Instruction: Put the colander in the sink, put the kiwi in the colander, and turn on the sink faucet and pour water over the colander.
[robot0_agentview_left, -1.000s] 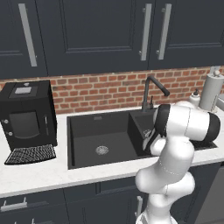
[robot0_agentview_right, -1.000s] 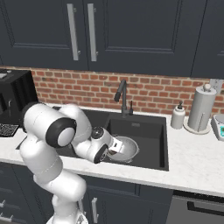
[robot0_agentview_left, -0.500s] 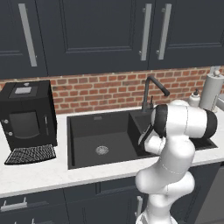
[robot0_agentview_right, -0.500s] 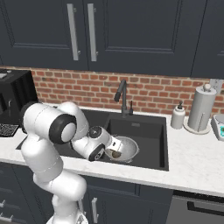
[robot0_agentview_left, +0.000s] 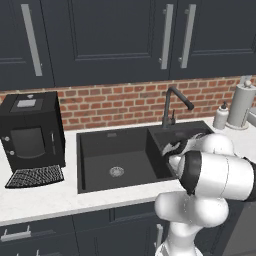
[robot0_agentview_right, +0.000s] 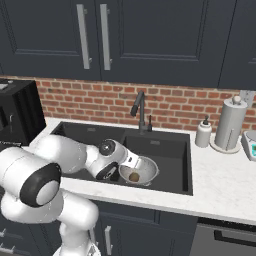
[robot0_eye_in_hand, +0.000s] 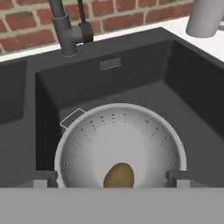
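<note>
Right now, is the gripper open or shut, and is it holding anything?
Gripper: open, holding nothing; the kiwi lies loose in the colander between its spread fingertips.

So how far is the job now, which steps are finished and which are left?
Done: the colander sits in the right basin of the sink, and the kiwi lies inside it. In hand: nothing; the gripper is open above the kiwi. Left: turning on the sink faucet; no water runs.
</note>
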